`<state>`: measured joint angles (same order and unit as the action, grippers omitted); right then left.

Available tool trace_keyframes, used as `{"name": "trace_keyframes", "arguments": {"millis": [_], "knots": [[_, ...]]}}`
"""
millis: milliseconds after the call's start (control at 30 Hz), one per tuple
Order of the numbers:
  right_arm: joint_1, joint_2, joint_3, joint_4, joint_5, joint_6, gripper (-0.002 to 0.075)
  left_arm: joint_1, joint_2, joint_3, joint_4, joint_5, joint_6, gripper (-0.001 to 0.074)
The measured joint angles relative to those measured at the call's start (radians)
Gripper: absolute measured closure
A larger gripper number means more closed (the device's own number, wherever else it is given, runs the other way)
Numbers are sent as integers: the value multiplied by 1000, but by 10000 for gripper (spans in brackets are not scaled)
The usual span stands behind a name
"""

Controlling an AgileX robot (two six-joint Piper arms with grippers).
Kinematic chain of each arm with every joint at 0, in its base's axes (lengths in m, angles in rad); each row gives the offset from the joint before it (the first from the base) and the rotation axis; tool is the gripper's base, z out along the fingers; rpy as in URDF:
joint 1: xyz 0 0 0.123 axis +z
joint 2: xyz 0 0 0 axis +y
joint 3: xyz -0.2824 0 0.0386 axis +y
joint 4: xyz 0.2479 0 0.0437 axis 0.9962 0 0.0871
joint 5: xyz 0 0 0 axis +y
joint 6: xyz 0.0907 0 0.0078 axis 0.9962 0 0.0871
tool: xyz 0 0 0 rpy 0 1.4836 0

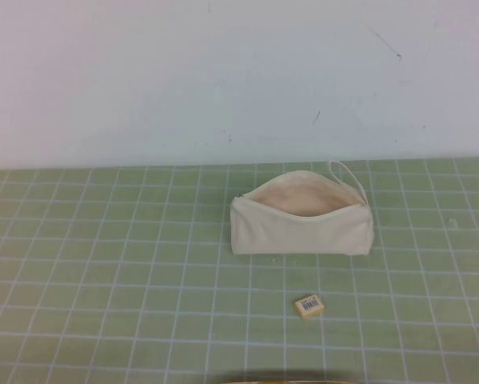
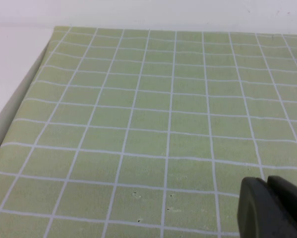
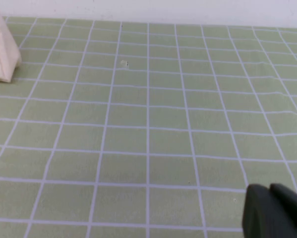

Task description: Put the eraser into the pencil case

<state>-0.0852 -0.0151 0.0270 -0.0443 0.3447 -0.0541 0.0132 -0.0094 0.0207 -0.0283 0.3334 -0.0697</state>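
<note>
The pencil case (image 1: 301,224), a cream-white fabric pouch, lies on the green checked mat right of centre, its zip mouth open and its beige lining showing. A thin loop strap (image 1: 345,172) sticks out at its far right end. The eraser (image 1: 309,306), a tiny tan block with a white barcode label, lies on the mat a little in front of the pouch. Neither arm shows in the high view. My left gripper (image 2: 266,184) is shut and empty over bare mat. My right gripper (image 3: 268,191) is shut and empty; one end of the pouch (image 3: 2,47) shows far from it.
The green mat (image 1: 103,264) with white grid lines covers the table up to a white wall (image 1: 223,80) at the back. The mat's edge (image 2: 19,99) shows in the left wrist view. A small pale speck (image 3: 123,63) lies on the mat.
</note>
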Motion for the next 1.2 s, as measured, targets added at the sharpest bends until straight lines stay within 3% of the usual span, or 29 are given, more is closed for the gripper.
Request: {"name": "trace_keyframes", "arguments": {"millis": [833, 933, 1067, 1200], "knots": [[0, 0, 0, 1, 0, 33, 727, 0, 0, 0, -4, 0, 0, 736], [0, 0, 0, 91, 0, 106, 727, 0, 0, 0, -4, 0, 0, 736], [0, 0, 0, 412, 2, 288, 727, 0, 0, 0, -4, 0, 0, 737], [0, 0, 0, 639, 4, 354, 727, 0, 0, 0, -4, 0, 0, 736]]}}
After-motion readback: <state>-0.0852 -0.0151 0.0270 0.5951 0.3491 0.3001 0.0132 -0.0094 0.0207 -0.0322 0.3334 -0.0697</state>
